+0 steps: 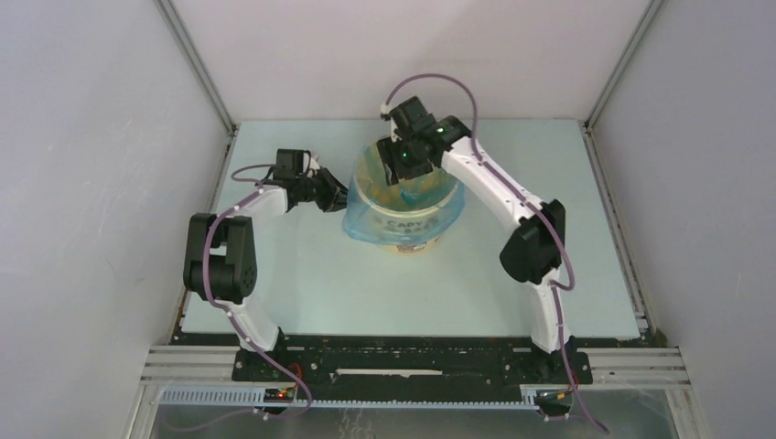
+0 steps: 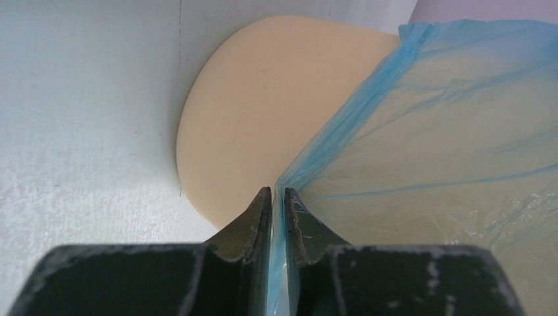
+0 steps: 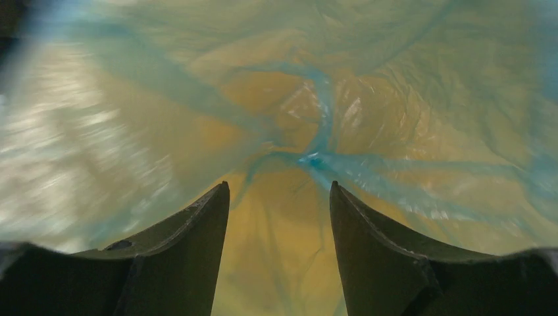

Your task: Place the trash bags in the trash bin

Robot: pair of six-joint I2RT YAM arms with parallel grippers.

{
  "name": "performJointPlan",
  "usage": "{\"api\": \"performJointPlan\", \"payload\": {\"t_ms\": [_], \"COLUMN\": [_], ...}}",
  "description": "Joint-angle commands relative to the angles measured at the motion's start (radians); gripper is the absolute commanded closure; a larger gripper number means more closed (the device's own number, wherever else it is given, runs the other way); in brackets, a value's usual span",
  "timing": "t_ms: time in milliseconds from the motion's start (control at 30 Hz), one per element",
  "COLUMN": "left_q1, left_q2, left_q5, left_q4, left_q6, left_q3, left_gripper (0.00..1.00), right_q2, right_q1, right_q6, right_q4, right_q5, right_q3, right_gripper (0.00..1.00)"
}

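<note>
The pale-yellow trash bin (image 1: 409,240) stands mid-table with the light-blue trash bag (image 1: 366,219) lining its inside and draped over its rim. My left gripper (image 1: 337,195) is shut on the bag's edge at the bin's left side; in the left wrist view the film (image 2: 421,131) runs between the pinched fingertips (image 2: 277,192) over the bin wall (image 2: 250,118). My right gripper (image 1: 407,165) reaches down into the bin's mouth. In the right wrist view it is open (image 3: 279,187) just above the wrinkled bag film (image 3: 316,158) at the bin's bottom, holding nothing.
White walls enclose the pale tabletop (image 1: 311,283) on three sides. A metal rail (image 1: 412,366) carrying the arm bases runs along the near edge. The right arm's cable (image 1: 430,82) loops above the bin.
</note>
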Motion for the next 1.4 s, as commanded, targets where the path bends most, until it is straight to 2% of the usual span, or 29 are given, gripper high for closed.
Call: {"api": "performJointPlan", "payload": {"t_ms": [0,33,133,200,300,500,567,733,900,1100,1267,1367], "left_q1": [-0.011,-0.011,-0.010,-0.010,-0.011,-0.016,-0.019,-0.032,-0.035,-0.035,-0.035,-0.035], "left_q2": [-0.059,-0.057,-0.049,-0.045,-0.040,-0.028,-0.026,-0.027,-0.034,-0.040,-0.044,-0.047], "left_q5": [0.011,0.013,0.017,0.016,0.018,0.023,0.026,0.022,0.011,0.001,-0.004,-0.005], "left_q4": [0.009,0.010,0.010,0.010,0.015,0.023,0.024,0.024,0.024,0.032,0.043,0.049], "left_q6": [-0.019,-0.022,-0.032,-0.036,-0.049,-0.065,-0.066,-0.062,-0.049,-0.041,-0.045,-0.051], "left_q3": [-0.016,-0.013,-0.002,0.004,0.009,0.027,0.031,0.023,0.004,-0.020,-0.036,-0.042], "left_gripper": [0.83,0.83,0.84,0.84,0.84,0.84,0.84,0.87,0.90,0.91,0.91,0.91], "right_q2": [0.047,0.046,0.026,0.028,0.041,0.094,0.101,0.087,-0.037,-0.178,-0.185,-0.166], "right_q1": [0.031,0.032,0.032,0.030,0.027,0.021,0.015,-0.001,-0.009,-0.018,-0.013,-0.009], "right_q6": [-0.047,-0.039,-0.026,-0.009,0.027,0.068,0.072,0.070,0.065,0.029,0.027,0.084], "right_q4": [0.030,0.063,0.188,0.243,0.312,0.393,0.412,0.344,0.254,0.200,0.196,0.247], "right_q5": [0.107,0.108,0.097,0.094,0.080,0.098,0.098,0.091,0.084,0.079,0.053,-0.057], "right_q3": [-0.058,-0.092,-0.218,-0.261,-0.323,-0.397,-0.413,-0.361,-0.343,-0.355,-0.334,-0.327], "right_gripper": [0.36,0.39,0.59,0.64,0.65,0.63,0.58,0.48,0.37,0.33,0.33,0.33]}}
